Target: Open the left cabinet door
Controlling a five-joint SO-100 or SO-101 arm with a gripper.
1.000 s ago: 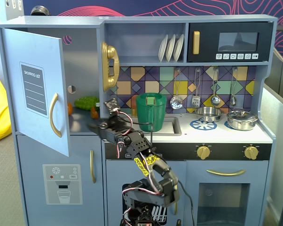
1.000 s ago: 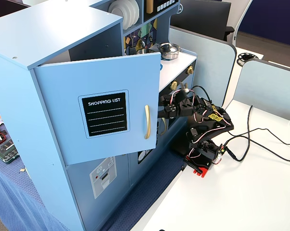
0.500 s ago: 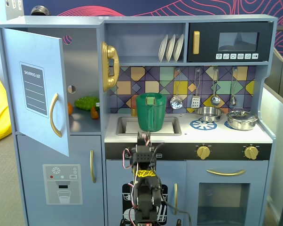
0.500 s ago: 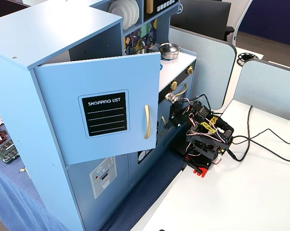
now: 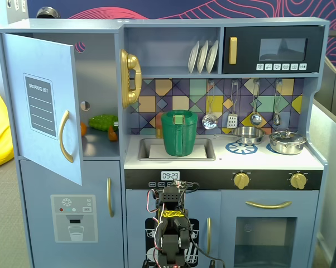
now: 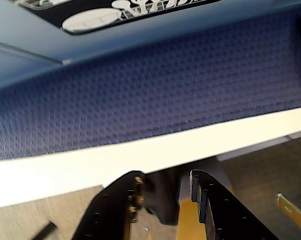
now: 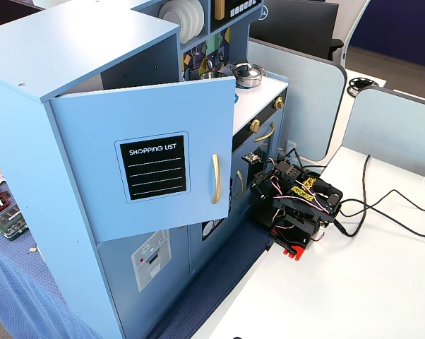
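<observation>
Left cabinet door [image 5: 42, 106] standing swung open; gripper [image 6: 163, 187] sitting folded low at desk [image 7: 354, 282] edge, jaws narrowly parted, holding nothing.

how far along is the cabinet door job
The left cabinet door with the shopping-list panel already stands swung open, showing toy food on the shelf behind it. The arm sits folded low in front of the kitchen, away from the door, its pincer empty. Nothing visible looks left.
</observation>
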